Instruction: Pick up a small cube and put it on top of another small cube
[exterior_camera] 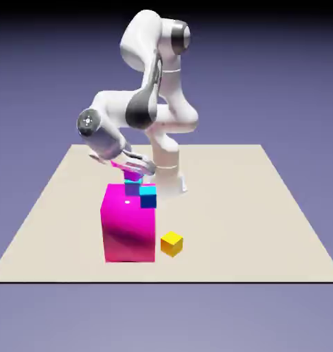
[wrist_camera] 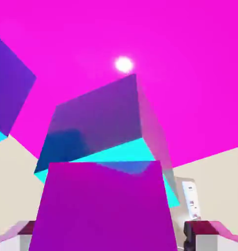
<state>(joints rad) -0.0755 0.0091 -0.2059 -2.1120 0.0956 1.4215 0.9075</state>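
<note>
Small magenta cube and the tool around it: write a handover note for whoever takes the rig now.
Tool: open, jaws on either side of the small magenta cube.
Places: the magenta cube sits on a cyan cube, over the large magenta block; a second cyan cube is close by. Yellow cube: on the table.
Done: stack looks made, grip released.
Left: probably just back the tool away without nudging the stack.

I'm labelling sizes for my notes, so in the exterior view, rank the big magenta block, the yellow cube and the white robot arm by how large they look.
Largest to smallest:
1. White robot arm
2. Big magenta block
3. Yellow cube
</note>
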